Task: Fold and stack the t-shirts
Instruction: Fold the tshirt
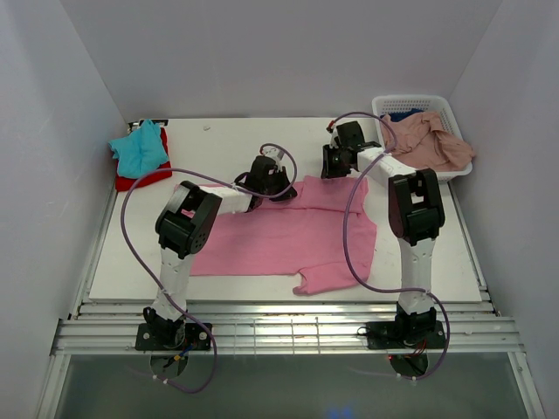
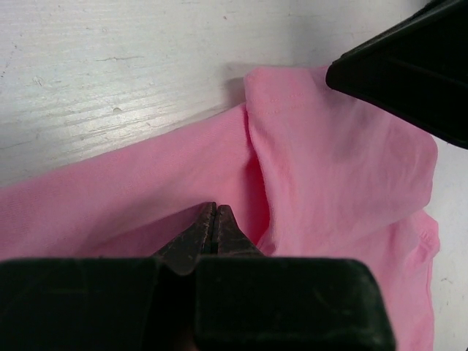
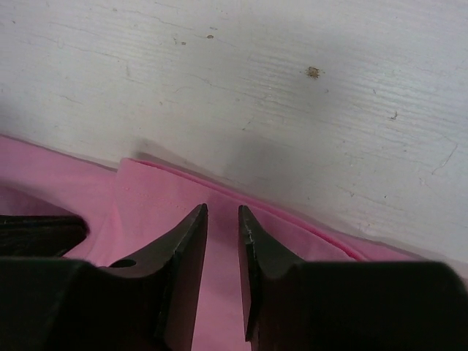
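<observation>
Bright pink t-shirt: lies spread flat across the middle of the counter, with a sleeve toward the near edge and the far hem bunched into a low ridge. Left jaws: pressed together, fingertips down on the pink cloth just beside that ridge; cannot tell whether any cloth sits pinched between them. Right jaws: stand slightly apart, fingertips over the shirt's far edge, with pink visible through the narrow gap and nothing clamped. Teal t-shirt: rests on a red t-shirt at the far left corner. Dusty salmon-pink t-shirt: drapes over the white lattice basket at the far right, above dark blue cloth.
</observation>
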You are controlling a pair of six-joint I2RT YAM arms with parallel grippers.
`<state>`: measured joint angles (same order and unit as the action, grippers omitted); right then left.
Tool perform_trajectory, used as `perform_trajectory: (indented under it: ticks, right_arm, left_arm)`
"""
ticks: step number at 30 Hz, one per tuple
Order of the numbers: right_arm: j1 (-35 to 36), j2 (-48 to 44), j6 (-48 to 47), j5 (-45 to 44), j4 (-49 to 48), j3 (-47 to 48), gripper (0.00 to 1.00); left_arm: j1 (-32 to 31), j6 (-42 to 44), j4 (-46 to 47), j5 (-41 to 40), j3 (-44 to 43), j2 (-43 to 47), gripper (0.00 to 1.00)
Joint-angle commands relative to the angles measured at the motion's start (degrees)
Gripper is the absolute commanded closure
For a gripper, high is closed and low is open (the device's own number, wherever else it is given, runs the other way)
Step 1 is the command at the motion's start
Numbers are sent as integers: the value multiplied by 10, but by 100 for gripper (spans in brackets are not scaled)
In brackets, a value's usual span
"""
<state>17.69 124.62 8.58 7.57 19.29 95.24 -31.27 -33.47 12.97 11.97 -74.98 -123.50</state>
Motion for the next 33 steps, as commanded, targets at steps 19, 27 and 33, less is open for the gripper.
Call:
perform_trajectory:
  ticks: [19,27,33]
  right_arm:
    - [4,-4,-7,25,-7,-23,66]
    - [7,-9,-10,8,-17,-33,92]
    - [11,-53,-11,1,-18,-52,92]
  left_arm:
    - [-2,5,-51,-34,-32,-6,100]
    - [-2,5,-53,-35,-33,-7,100]
    - [-2,3,-56,-36,-33,-10,100]
